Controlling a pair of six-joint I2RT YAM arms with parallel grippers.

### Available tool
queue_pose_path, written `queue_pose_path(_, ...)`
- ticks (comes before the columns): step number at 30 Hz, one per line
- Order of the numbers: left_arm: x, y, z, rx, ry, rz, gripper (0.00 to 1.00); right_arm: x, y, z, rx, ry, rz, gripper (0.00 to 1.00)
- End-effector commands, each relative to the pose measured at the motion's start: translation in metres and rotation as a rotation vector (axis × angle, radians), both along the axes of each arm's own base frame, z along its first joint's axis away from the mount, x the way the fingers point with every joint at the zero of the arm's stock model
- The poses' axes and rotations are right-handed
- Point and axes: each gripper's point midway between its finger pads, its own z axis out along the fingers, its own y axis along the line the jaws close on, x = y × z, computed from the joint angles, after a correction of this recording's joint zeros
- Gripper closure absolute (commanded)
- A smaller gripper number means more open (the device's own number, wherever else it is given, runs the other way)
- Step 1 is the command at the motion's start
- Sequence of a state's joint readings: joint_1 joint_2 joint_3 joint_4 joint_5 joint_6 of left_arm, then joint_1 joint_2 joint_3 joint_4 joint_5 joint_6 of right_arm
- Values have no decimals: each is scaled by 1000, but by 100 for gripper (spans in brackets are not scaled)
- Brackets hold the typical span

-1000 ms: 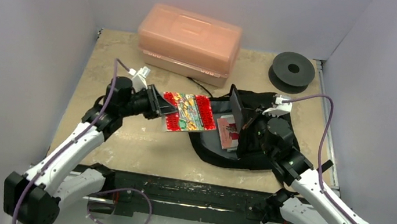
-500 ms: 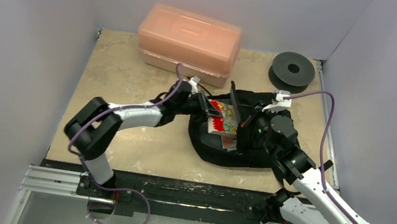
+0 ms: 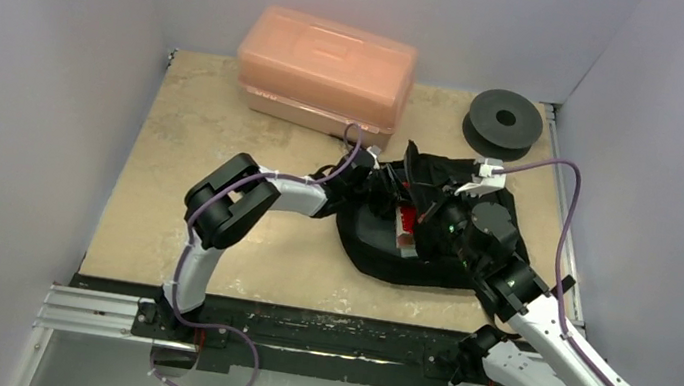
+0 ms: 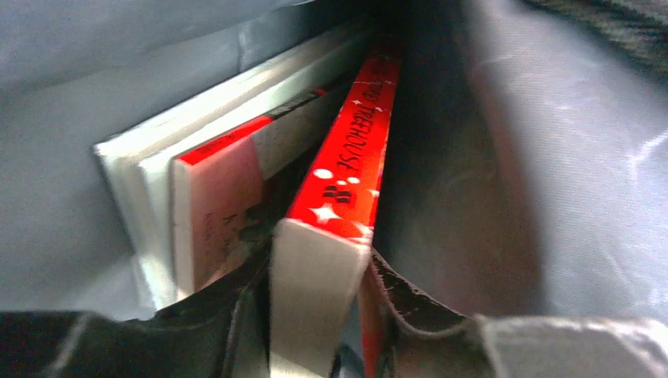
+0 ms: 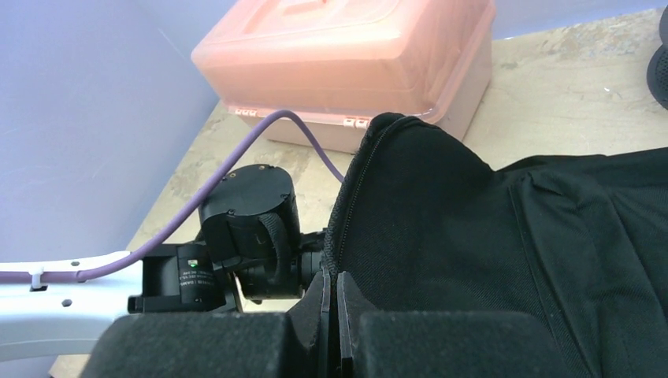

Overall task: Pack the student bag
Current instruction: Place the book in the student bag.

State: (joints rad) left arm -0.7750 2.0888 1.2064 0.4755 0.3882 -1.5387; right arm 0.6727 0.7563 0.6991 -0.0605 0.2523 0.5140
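student bag point(image 3: 372, 250) showing matt black cloth, box point(image 3: 326, 60) showing smooth translucent plastic, book cover point(image 4: 346, 157) shining glossy, table point(image 3: 191, 162) looking rough

"TREEHOUSE" in black on red book spine point(image 4: 346, 150) inside student bag point(image 4: 551, 197), other lettering unreadable

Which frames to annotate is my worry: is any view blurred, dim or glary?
Top external: evenly lit and sharp. Left wrist: dim inside the student bag, spine of the red book readable, near edge blurred, sheen on the lining. Right wrist: bright, the orange-pink box looks slightly washed out, bottom foreground soft.
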Motion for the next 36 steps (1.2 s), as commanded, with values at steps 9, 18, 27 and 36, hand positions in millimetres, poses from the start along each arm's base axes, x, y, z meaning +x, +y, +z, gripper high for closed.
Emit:
queue_pose_path(9,-30,62,40,311,-263,-269,11,0,-6,13,-30,-44,-13,100)
queue_pose_path(18,-35,165,48,630,-448,-202,20,-4,-8,1,-67,-25,1,100)
queue_pose_path(27,-17,160,5,908,-366,-233,31,-5,1,-6,-73,-9,46,100)
queue_pose_path(36,-10,143,-10,938,-369,-292,57,-4,12,-40,-218,71,131,100)
